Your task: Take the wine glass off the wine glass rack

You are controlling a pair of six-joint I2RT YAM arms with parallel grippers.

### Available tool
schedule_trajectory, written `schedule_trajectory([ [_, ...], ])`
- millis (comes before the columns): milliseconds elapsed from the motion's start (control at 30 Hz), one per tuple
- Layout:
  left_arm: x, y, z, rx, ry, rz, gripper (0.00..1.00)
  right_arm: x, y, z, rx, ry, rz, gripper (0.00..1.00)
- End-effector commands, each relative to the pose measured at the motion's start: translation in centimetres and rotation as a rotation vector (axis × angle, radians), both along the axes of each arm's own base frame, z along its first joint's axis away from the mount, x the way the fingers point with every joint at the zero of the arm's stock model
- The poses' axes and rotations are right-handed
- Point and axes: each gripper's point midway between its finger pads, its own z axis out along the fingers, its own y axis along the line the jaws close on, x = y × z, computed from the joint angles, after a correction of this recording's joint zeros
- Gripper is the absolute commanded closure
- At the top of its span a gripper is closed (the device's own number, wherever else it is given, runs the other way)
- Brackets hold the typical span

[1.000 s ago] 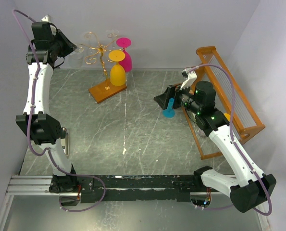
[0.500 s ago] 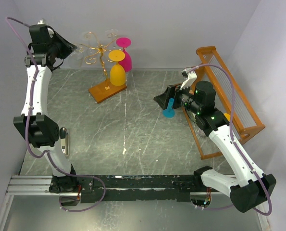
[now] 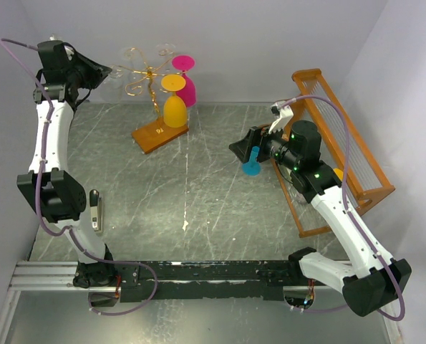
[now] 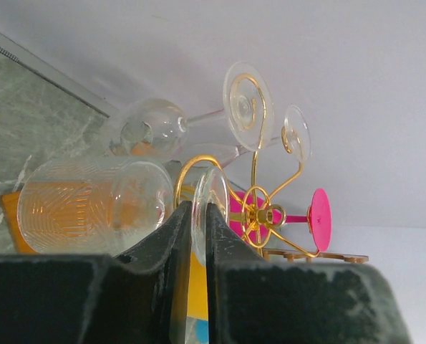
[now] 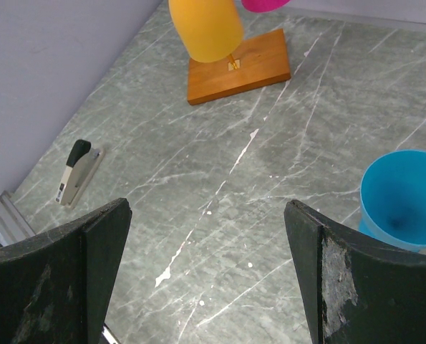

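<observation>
The gold wire wine glass rack stands on its orange-brown wooden base at the back left. A yellow glass, a pink glass and clear glasses hang from its arms. My left gripper is high at the rack's left side, shut on the foot of a clear wine glass, whose foot sits between the fingertips. The rack's gold scrolls lie just beyond. My right gripper is open and empty above the table top, near a blue cup.
A larger orange wooden-framed rack with clear slats stands at the right. The blue cup sits beside it. A grey stapler lies at the left, also showing in the right wrist view. White walls close in behind.
My left arm has turned, its gripper still at the rack's left arm. The right arm has not moved.
</observation>
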Motion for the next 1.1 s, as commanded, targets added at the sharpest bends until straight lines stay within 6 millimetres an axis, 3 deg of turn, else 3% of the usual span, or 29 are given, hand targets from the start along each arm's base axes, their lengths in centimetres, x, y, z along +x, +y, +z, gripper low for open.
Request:
schedule_trajectory([
  [0, -0.3, 1.2, 4.6, -0.034, -0.137, 0.016, 0.93, 0.0, -0.1, 0.4, 0.002, -0.022, -0.007, 0.11],
  [567, 1.7, 1.1, 6.3, -0.107, -0.193, 0.004, 0.93, -0.2, -0.2, 0.8, 0.007, -0.034, -0.008, 0.08],
  [767, 2.7, -0.7, 6.2, -0.166, -0.214, -0.102, 0.93, -0.2, -0.3, 0.8, 0.004, -0.035, -0.012, 0.08],
  [1067, 2.1, -1.4, 6.3, -0.168, -0.217, -0.144, 0.93, -0.2, -0.2, 0.9, 0.011, -0.035, -0.009, 0.08],
])
